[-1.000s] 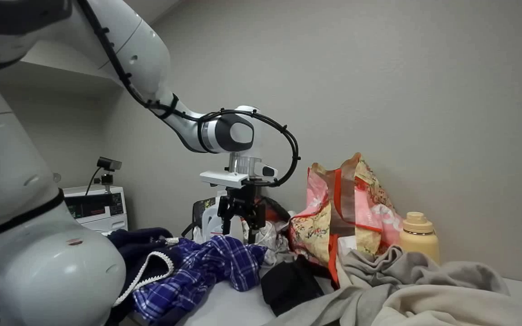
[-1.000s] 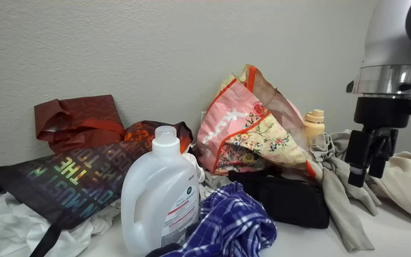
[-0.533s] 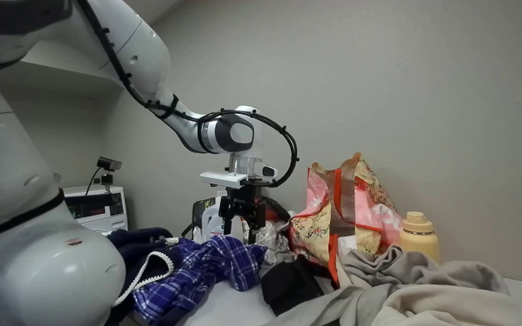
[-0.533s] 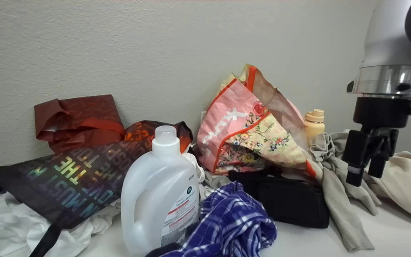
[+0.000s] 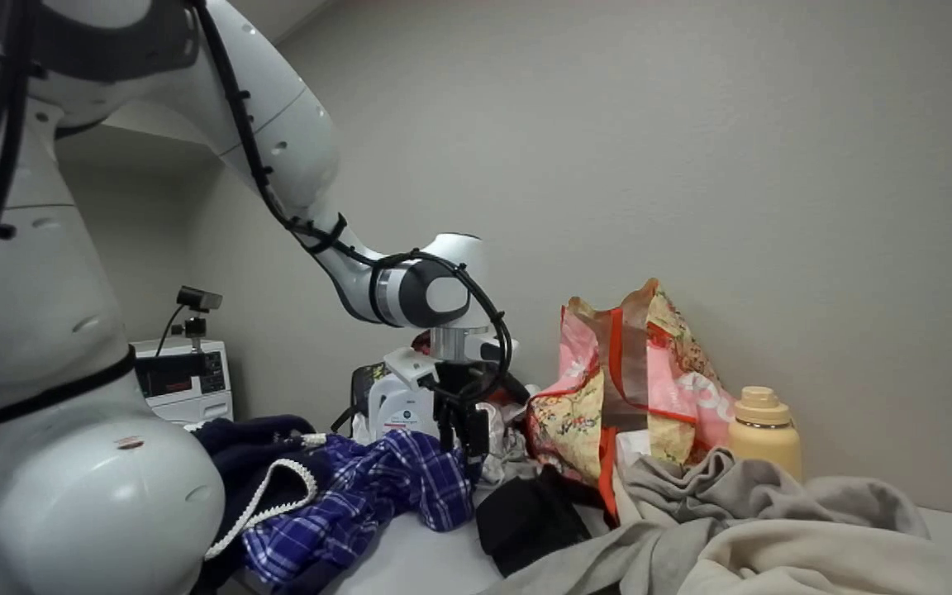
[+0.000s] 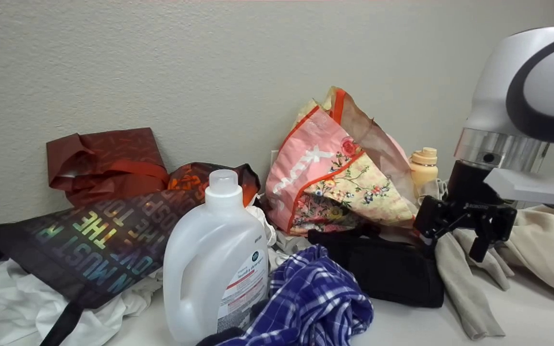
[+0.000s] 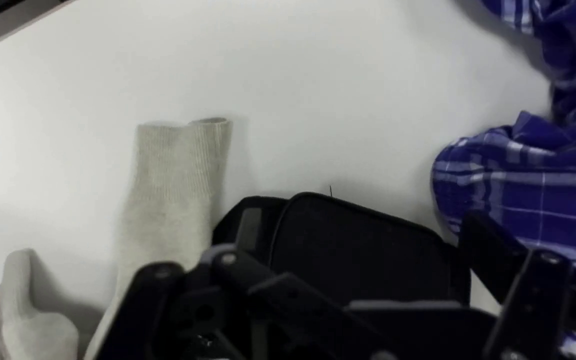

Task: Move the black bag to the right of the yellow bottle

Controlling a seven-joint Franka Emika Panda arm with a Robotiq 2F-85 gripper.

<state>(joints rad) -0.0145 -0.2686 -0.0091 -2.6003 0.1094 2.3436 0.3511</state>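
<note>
The black bag [image 6: 392, 276] lies on the white table in front of the floral bag, in both exterior views [image 5: 525, 525]. Its strap is not clearly visible. The yellow bottle [image 6: 423, 170] stands upright behind it by the wall; in an exterior view [image 5: 765, 438] it is at the right, partly behind grey cloth. My gripper [image 6: 453, 246] is open, pointing down near the bag's right end there; it also shows in an exterior view [image 5: 461, 450]. In the wrist view the bag [image 7: 358, 245] lies below and between the spread fingers of the gripper [image 7: 365, 227], apparently not gripped.
The floral bag [image 6: 330, 178] leans on the wall behind the black bag. Blue plaid cloth [image 7: 543, 185] lies beside one finger. A grey sleeve [image 7: 168, 210] lies by the bag's other side. A detergent jug [image 6: 219, 269] and beige cloth [image 5: 840, 554] are also there.
My arm has come down and the gripper has moved closer to the black bag. The gripper has turned, and both fingers now show spread apart. The bag and bottle have not moved.
</note>
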